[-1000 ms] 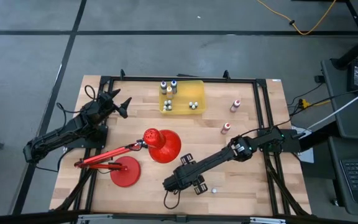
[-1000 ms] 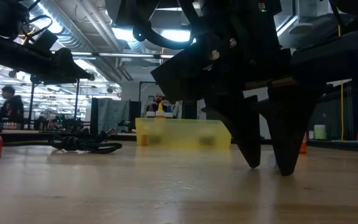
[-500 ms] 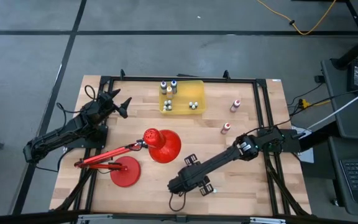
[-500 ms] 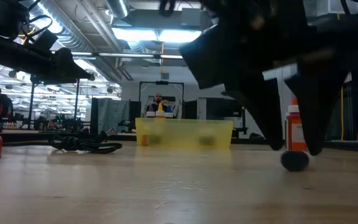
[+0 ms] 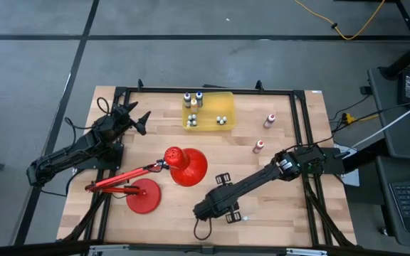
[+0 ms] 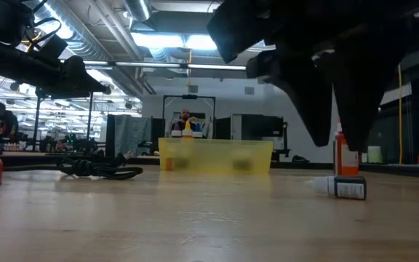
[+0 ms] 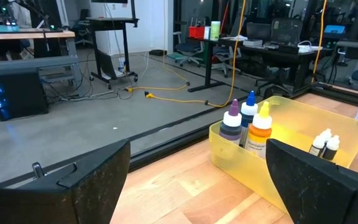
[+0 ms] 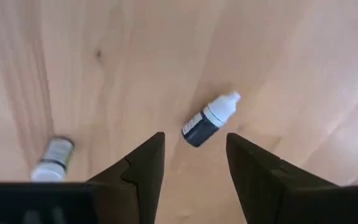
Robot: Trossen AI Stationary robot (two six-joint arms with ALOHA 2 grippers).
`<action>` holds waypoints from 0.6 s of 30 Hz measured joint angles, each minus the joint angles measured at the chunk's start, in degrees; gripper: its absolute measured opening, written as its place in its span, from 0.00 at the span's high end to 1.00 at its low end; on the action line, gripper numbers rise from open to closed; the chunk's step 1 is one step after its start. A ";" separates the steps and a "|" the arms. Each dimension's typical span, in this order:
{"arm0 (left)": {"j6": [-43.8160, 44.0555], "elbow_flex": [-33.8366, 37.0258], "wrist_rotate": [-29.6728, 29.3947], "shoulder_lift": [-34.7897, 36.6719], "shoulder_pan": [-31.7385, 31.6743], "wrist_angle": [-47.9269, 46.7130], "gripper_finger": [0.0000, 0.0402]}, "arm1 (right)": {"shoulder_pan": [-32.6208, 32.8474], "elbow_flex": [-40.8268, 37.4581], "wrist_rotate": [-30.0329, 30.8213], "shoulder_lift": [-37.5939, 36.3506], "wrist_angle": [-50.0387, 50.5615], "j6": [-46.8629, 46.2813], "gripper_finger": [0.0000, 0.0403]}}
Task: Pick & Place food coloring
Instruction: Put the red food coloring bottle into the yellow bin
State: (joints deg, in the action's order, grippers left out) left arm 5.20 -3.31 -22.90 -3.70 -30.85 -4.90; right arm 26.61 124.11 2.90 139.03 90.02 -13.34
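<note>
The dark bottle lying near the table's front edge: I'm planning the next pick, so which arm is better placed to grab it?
The right. Its gripper hangs just above the lying dark bottle, fingers apart and pointing down at it. The left gripper waits open at the far left, near the yellow bin, with the red lamp between.

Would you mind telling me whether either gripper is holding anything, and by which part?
Nothing is held: the right gripper hangs open above a lying dark bottle; the left gripper is open too.

Grey floor [image 5: 191,57], ceiling strip lights [image 6: 173,40]
</note>
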 joint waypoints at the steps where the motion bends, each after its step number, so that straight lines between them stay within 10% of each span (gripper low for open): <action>1: 0.00 0.00 0.00 0.02 -0.01 -0.03 0.09 | -0.23 0.00 -0.07 -0.03 0.00 -2.36 0.57; 18: -0.01 0.00 0.00 0.02 -0.02 -0.03 0.09 | -5.38 -5.40 -0.26 -0.06 -3.72 -28.63 0.57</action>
State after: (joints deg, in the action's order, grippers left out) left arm 5.19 -3.31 -22.90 -3.68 -30.87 -4.93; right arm 21.23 118.71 2.64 138.98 86.30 -41.97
